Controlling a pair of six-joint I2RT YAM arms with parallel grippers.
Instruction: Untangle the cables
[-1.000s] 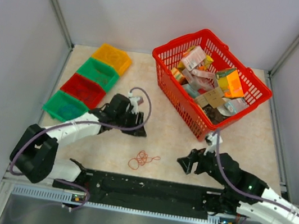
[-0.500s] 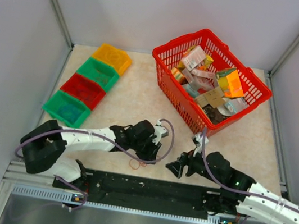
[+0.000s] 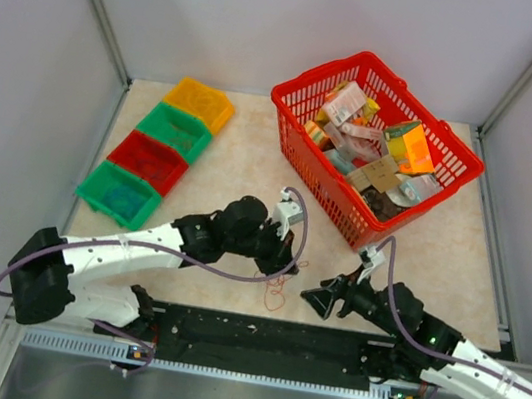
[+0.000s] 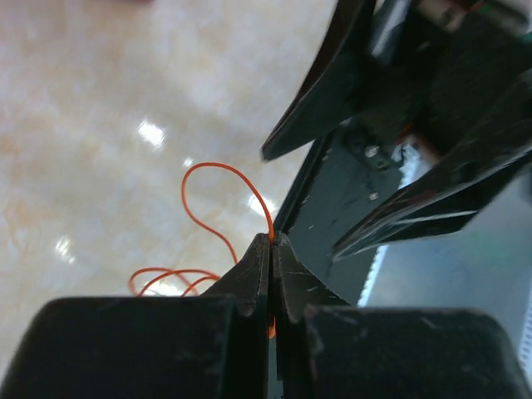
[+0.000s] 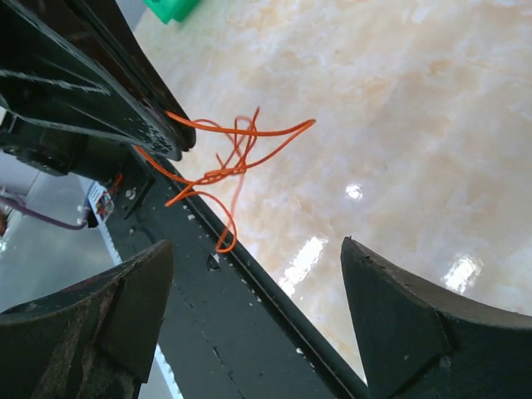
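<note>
The cables (image 3: 277,288) show as one small tangle of hair-thin orange-red loops near the table's front edge. My left gripper (image 3: 281,263) is shut on a strand of it. In the left wrist view the jaws (image 4: 271,237) meet with the orange cable (image 4: 218,165) pinched between them, a loop arching up beyond the tips. My right gripper (image 3: 317,297) stands open just right of the tangle. Its wrist view shows the wide-apart jaws (image 5: 256,243) empty, with the cables (image 5: 223,173) hanging from the left gripper's black finger (image 5: 125,91) ahead.
A red basket (image 3: 291,102) full of packets stands at the back right. Several small bins lie in a row at the left: green (image 3: 120,192), red (image 3: 149,161), green (image 3: 176,128), orange (image 3: 200,103). A black rail (image 3: 265,336) runs along the near edge under the cables.
My left arm swung from beside the bins to the orange tangle and shut on a strand, lifting it slightly. My right gripper moved left toward the tangle, still open.
</note>
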